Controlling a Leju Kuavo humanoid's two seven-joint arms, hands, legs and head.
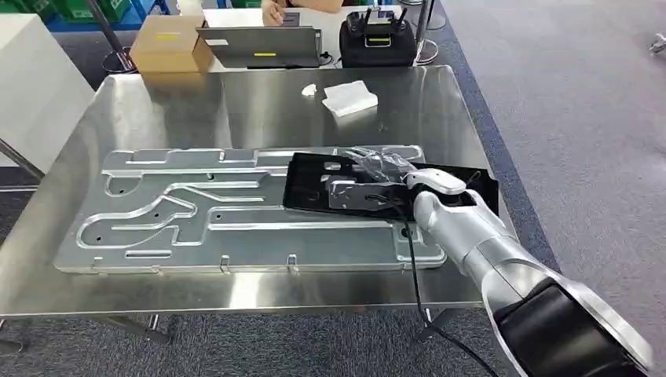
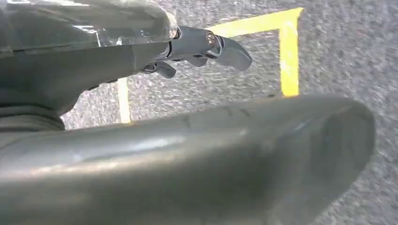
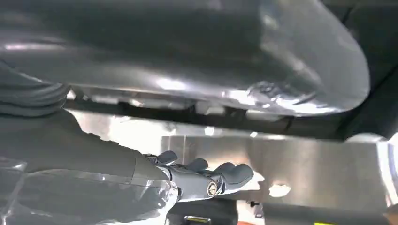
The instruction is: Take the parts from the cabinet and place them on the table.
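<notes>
A black tray (image 1: 308, 187) lies on the steel table (image 1: 259, 106), partly over a large machined aluminium plate (image 1: 196, 216). My right hand (image 1: 383, 166), under a clear plastic cover, reaches over the tray with its fingers stretched out flat. In the right wrist view the right hand (image 3: 202, 178) is open, with the thumb held apart. My left hand (image 2: 197, 47) hangs over the carpet, its fingers extended and holding nothing.
At the table's far edge stand a cardboard box (image 1: 167, 43), a laptop (image 1: 259, 45) and a black controller case (image 1: 377, 39). A white cloth (image 1: 349, 96) lies on the steel. A white cabinet (image 1: 35, 86) stands at the left. A person's hand (image 1: 275, 12) is behind the laptop.
</notes>
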